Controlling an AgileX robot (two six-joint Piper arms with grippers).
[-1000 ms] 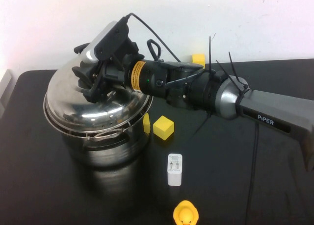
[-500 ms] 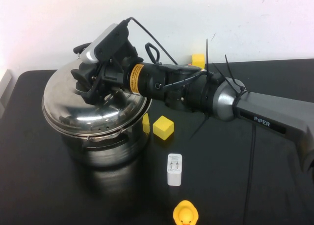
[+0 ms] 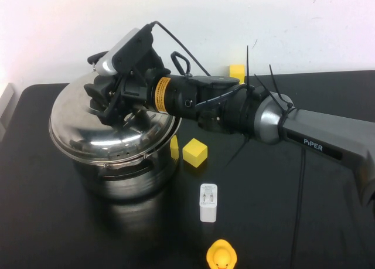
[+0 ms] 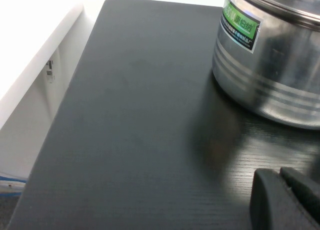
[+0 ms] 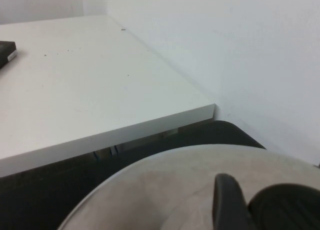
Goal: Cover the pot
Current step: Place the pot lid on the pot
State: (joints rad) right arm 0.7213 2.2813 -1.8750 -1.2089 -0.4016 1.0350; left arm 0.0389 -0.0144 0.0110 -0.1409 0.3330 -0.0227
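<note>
Looking down from the high view, you are seeing the right gripper (image 3: 114, 99) sitting over the top of the domed steel lid (image 3: 99, 134), fingers closed on the lid's black knob. The lid is resting on the pot (image 3: 126, 178), roughly level, rim meeting rim all round as far as you can see. The pot is standing at the left of the black table (image 3: 47, 222), near the back edge, with open dark surface in front and to its left. A yellow cube (image 3: 195, 152) is lying just beside the pot on its right; a white charger (image 3: 208, 203) and a yellow rubber duck (image 3: 222, 255) are lying nearer the front, well apart from it.

The left gripper (image 4: 287, 200) is out of the high view, low over the tabletop near the pot (image 4: 270, 64); its fingers are closed. A white wall (image 3: 234, 17) is backing the table.
</note>
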